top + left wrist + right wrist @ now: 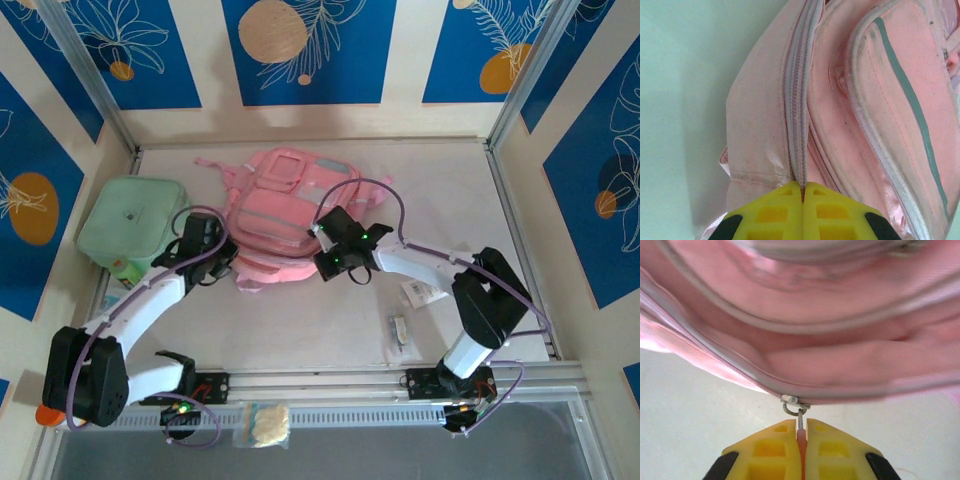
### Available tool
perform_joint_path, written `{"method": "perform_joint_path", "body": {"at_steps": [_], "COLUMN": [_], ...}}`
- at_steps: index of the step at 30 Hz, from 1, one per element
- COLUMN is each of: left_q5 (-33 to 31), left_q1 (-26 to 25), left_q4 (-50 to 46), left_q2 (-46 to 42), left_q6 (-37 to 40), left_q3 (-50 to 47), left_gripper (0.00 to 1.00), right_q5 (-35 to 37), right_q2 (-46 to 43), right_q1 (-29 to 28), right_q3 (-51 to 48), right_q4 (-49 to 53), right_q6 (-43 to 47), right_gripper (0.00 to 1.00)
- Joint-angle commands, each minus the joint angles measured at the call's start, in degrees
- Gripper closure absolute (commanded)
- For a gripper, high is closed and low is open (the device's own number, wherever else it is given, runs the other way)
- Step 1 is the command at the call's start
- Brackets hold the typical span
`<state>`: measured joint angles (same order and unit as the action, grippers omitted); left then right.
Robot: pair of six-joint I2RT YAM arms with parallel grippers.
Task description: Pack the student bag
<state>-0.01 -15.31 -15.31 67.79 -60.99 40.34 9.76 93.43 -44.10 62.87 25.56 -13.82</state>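
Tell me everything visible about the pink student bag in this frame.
The student bag is pink fabric with grey-silver trim, front pockets and straps, lying flat on the table, front up, main zip looking closed. The left gripper pinches its zip seam; the right gripper pinches the zipper pull.

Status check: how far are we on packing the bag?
Done: nothing visibly packed. In hand: the right end effector pinches the zipper pull of the student bag; the left end effector appears to pinch its closed zipper seam. Left: unzip and load; the mint-green case sits beside the bag.
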Motion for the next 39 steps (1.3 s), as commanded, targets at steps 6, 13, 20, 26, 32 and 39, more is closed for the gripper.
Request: {"method": "perform_joint_path", "body": {"at_steps": [6,13,20,26,32,39], "left_q5": [6.62,4.42,-7.98,-15.59,-18.30,-25.43], "left_q1": [5.71,-2.98,-22.30,-29.80,-30.96,-31.72], "left_q4": [-3.26,-2.58,6.99,11.44,9.49,4.98], "left_q2": [2.11,-10.98,-12.25,-2.09,5.61,8.37], "left_q6": [10.54,-2.80,-26.62,-37.02,-41.89,-44.16], "left_q3": [7.57,-1.61,-9.38,-7.05,-3.75,-2.99], "left_gripper": [0.90,0.53,0.44,0.40,0.44,0.71], "right_q5": [-7.72,-7.11,-5.93,-6.24,-5.42,-2.78], "right_q2": [-0.13,1.74,1.08,0.72,0.44,0.70], "right_q1": [-3.98,-5.13,-5.30,-5.57,-5.78,-5.85], "right_q3": [3.34,3.81,1.49,0.42,-0.63,0.03], "right_q4": [0.16,-2.90,-3.43,-4.44,-5.53,-3.68], "right_q6": [-2.46,-4.40,-4.44,-4.44,-4.53,-4.58], "right_gripper": [1.00,1.00,1.00,1.00,1.00,1.00]}}
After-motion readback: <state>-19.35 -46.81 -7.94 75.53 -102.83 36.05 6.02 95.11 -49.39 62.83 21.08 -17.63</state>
